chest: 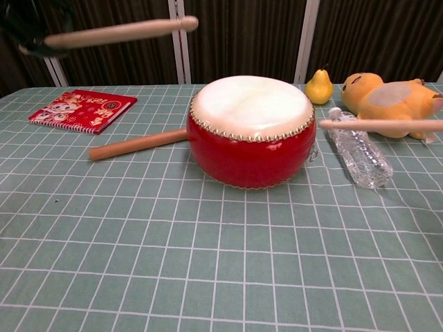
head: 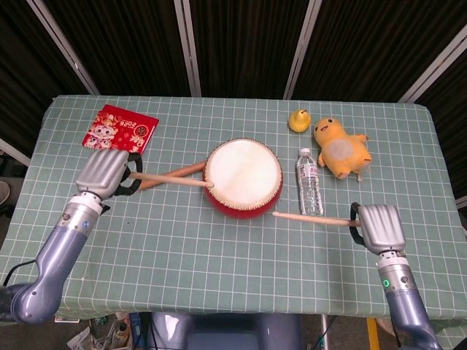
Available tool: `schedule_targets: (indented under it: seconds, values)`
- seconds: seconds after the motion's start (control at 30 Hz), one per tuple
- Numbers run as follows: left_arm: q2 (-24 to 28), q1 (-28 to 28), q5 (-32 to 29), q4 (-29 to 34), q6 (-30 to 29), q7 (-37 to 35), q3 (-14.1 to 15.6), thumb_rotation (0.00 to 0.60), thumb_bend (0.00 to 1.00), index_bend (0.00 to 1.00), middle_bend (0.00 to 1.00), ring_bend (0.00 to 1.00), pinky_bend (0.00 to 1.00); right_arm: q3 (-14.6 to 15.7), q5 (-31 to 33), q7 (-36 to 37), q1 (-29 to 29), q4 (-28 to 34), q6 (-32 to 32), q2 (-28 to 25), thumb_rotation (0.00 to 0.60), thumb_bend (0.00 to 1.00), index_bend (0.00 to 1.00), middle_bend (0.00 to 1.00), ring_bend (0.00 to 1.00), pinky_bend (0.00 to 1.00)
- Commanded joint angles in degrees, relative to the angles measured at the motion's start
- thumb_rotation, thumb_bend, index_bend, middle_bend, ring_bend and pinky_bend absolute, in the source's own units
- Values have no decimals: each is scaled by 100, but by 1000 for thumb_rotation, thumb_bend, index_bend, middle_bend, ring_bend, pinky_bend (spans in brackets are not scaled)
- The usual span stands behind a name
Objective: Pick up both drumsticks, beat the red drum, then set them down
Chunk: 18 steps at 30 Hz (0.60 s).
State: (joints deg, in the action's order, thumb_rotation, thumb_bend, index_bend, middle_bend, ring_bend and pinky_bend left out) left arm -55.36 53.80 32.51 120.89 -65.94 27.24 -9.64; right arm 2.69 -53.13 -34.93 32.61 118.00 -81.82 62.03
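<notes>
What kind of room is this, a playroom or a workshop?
Most likely a robot test lab, not a playroom: a table with a green grid mat, black curtains behind it, and props laid out, a red drum, a plush toy and a water bottle.

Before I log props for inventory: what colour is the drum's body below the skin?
Red, on the drum; clearest in the chest view.
</notes>
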Motion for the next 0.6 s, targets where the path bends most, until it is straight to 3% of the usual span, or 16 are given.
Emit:
schedule_targets:
  seconds: [0.03,0.27,0.6]
  values:
    - [-495,-383,391,130,-218,-23,467,600,605,800,1000,1000,1000,219,-176,26,-273,-234,-69,257,600,886,1000,1000,1000,1000]
    - [-1231,-746,798,-167,-480,212,905,600,605,793,1000,1000,1000,290,-268,57,-614,-729,-74,708,600,886,1000,1000,1000,1000]
    - [-2410,-728,495,-1079,-528,829,878,600,585,761,1000,1000,1000,230,-524,212,-918,-1229,26,992,600,885,998,1000,1000,1000]
